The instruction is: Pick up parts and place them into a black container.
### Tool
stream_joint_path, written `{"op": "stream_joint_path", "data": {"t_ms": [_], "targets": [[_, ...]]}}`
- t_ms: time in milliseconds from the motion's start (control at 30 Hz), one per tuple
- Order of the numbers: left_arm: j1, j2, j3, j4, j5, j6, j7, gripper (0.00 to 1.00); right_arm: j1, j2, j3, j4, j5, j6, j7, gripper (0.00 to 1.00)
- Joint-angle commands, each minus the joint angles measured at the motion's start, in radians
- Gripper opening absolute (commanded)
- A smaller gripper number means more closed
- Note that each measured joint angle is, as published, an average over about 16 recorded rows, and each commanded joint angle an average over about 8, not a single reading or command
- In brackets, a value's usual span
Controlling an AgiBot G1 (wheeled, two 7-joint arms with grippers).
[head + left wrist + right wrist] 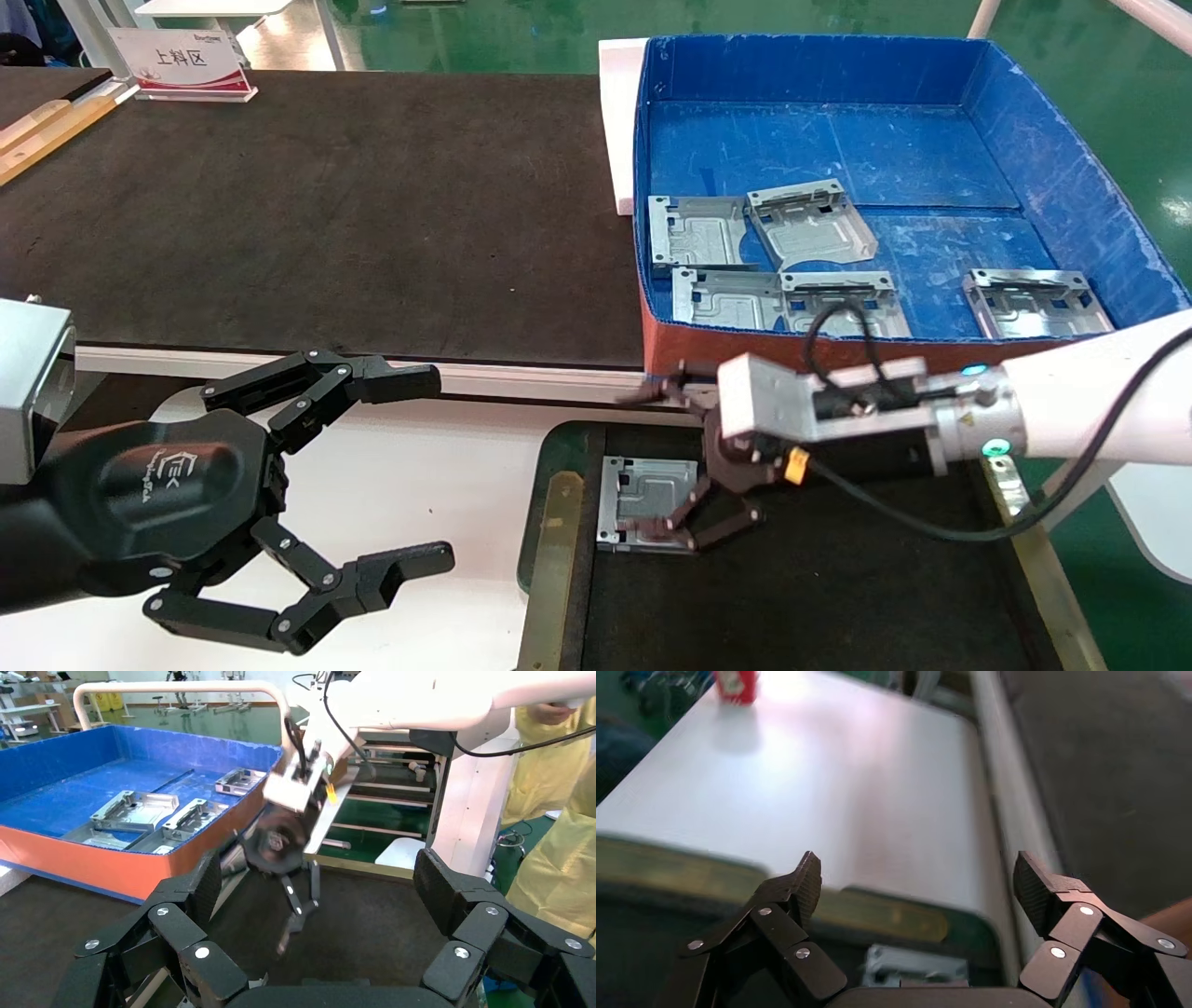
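Right claw [694,522] spread wide above one part [643,499] lying flat in black container [838,596]. Left claw [410,471] spread, parked over white worktop [447,485].

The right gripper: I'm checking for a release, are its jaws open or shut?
Open. The right gripper hangs over the silver-grey stamped metal plate in the black-floored tray, jaws spread.

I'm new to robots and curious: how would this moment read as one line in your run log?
right gripper: open, over part lying in black container | left gripper: open, idle over white table | blue box: five parts left
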Motion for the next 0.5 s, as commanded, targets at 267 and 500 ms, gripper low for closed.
{"op": "stream_joint_path", "data": {"t_ms": [267,500], "targets": [[0.000,0.000,0.000,0.000,0.000,0.000,0.000,1.00,-0.076,0.069,0.047,0.146,0.073,0.017,0.102,1.00],[0.000,0.000,0.000,0.000,0.000,0.000,0.000,1.00,-0.143,0.131,0.089,0.276,0.138,0.032,0.193,1.00]]}}
